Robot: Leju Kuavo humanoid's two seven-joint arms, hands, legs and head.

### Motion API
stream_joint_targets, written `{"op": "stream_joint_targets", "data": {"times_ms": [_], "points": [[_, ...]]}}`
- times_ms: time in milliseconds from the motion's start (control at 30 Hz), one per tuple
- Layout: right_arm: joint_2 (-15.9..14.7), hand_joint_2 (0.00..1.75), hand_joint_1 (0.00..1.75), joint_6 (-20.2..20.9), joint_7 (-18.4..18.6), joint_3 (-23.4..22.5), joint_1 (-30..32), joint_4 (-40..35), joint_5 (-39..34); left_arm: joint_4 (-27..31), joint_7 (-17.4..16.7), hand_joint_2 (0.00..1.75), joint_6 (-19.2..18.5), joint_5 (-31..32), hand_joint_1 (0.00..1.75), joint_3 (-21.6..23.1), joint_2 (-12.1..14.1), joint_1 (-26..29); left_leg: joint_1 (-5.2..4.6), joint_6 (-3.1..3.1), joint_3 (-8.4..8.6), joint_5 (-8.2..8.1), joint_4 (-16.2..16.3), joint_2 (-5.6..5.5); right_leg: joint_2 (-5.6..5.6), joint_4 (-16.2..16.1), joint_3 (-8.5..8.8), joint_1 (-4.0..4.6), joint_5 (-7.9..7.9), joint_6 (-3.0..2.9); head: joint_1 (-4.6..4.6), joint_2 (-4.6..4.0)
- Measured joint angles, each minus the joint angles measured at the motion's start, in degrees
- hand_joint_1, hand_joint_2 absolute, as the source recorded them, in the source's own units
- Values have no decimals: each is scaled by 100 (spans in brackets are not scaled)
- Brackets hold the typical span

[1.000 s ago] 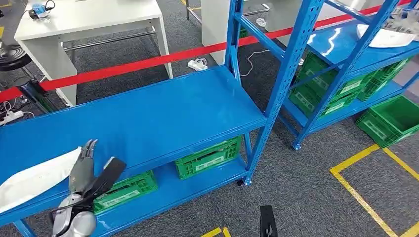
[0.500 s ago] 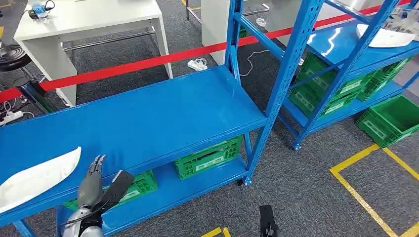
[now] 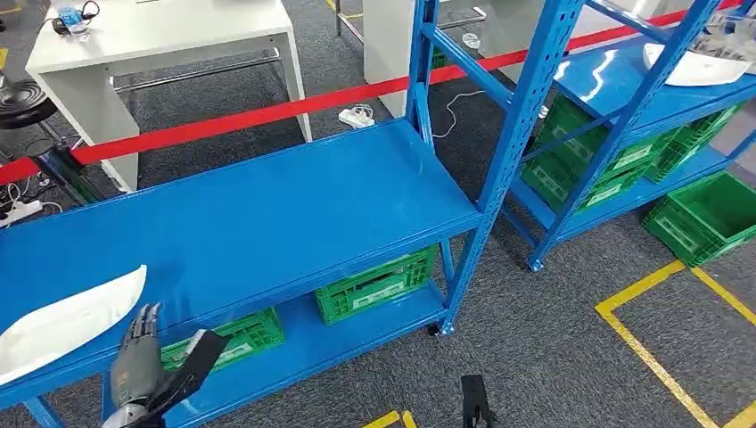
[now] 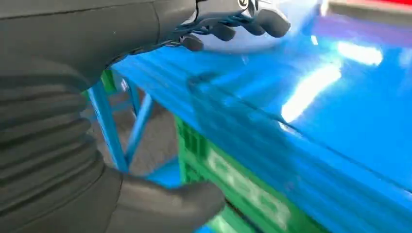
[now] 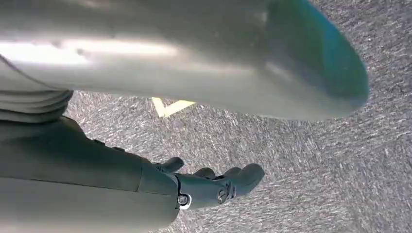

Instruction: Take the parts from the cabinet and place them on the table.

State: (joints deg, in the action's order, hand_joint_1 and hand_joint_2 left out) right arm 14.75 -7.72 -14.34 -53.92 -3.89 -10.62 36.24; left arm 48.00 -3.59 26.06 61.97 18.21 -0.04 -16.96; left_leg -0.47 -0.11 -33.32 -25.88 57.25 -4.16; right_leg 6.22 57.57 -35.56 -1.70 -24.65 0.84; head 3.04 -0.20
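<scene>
The left hand (image 3: pixel 152 370), empty with fingers spread, should slide under the white part (image 3: pixel 67 323) on the near-left shelf (image 3: pixel 267 223) edge before lifting.

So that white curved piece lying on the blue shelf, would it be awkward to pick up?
Probably a bit. The white part looks like a thin, smooth shell, so likely light but slippery. It lies flat and low on the blue shelf, offering little edge to grip. Its curved shape suggests it may rock or slide if the left hand pushes it.
</scene>
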Motion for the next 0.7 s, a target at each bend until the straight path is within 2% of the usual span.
{"op": "stream_joint_targets", "data": {"times_ms": [167,700], "points": [[2,0,0,18,-118,0,-1,0,70,-7,-251,175,443,591,175,-78,166,48,1,0,0,0,0,-1,-1,0,0,1,-1,-1,0,2],[-13,0,0,-2,-214,0,-1,0,98,170,-194,175,458,998,175,-428,188,198,1,-1,1,0,0,1,0,0,-1,1,-1,-1,0,0]]}}
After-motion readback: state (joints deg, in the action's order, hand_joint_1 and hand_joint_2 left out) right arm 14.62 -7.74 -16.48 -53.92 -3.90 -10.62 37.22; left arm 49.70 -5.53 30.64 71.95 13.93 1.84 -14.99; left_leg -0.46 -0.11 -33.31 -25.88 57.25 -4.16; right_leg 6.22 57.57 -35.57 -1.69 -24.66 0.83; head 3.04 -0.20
